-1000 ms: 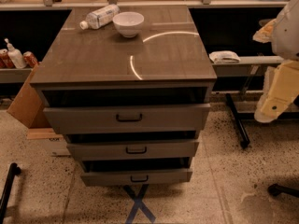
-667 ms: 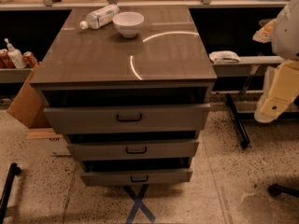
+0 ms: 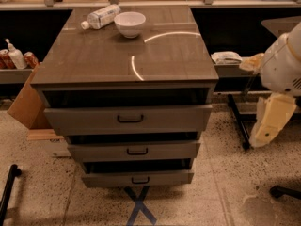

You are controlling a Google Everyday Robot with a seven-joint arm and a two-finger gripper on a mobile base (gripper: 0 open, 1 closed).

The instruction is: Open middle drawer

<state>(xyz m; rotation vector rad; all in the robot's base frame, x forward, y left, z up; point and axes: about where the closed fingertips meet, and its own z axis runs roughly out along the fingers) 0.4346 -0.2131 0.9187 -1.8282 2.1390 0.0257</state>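
Observation:
The grey-brown cabinet (image 3: 127, 65) has three drawers stacked in its front. The middle drawer (image 3: 99, 151) has a medium-height front and a small dark handle (image 3: 137, 151) at its centre. A dark gap shows above its front. The taller top drawer (image 3: 84, 120) and the slimmer bottom drawer (image 3: 108, 179) also show dark gaps above them. My gripper (image 3: 272, 121), a cream-coloured part under the white arm (image 3: 282, 65), hangs to the right of the cabinet at about top-drawer height, apart from it and from every handle.
A white bowl (image 3: 130, 23) and a lying plastic bottle (image 3: 101, 16) sit on the cabinet top at the back. A cardboard box (image 3: 26, 102) stands at the left. Black chair legs (image 3: 237, 119) are at the right, and a blue tape cross (image 3: 140, 206) marks the floor.
The arm and its cream-coloured part have dropped a little lower to the right of the cabinet. The drawers have not moved.

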